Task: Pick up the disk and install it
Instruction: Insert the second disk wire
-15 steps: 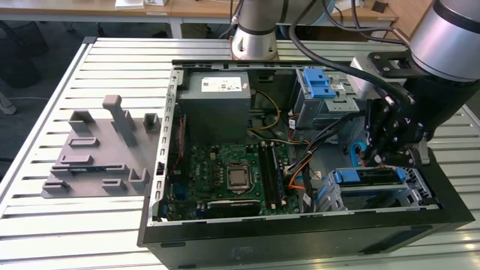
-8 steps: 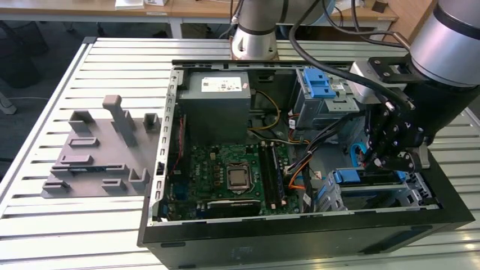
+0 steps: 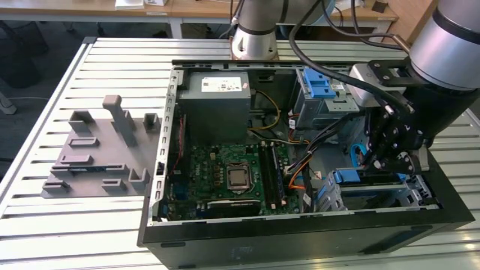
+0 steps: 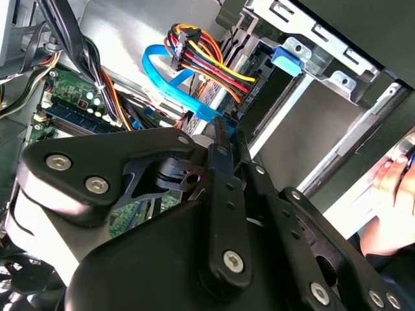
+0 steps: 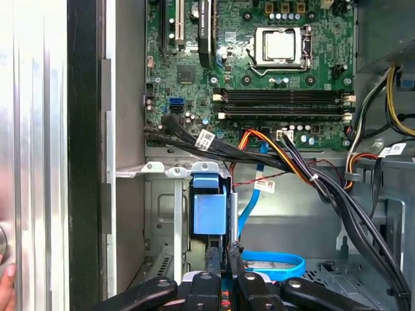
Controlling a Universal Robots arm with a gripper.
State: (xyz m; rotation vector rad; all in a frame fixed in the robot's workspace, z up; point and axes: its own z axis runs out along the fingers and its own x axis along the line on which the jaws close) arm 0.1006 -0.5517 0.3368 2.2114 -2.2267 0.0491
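The disk [image 5: 211,210] stands on edge in the grey drive cage [image 5: 165,220] at the near corner of the open computer case, its blue carrier facing the first wrist view. My gripper [image 5: 223,256] sits at the disk's middle, its black fingers drawn close together on the black part between the blue ends. In the exterior view the gripper [image 3: 379,166] reaches down into the case over the blue carrier [image 3: 349,176]. In the second wrist view the fingertips [image 4: 220,129] meet at a black edge beside the cage wall.
A blue flat cable [image 5: 279,262] and a bundle of black and orange wires [image 5: 305,175] run close to the gripper. The motherboard [image 3: 232,169] and a grey power supply box [image 3: 217,101] fill the case's left. A grey fixture [image 3: 101,152] lies outside. A person's hand [image 4: 389,194] rests nearby.
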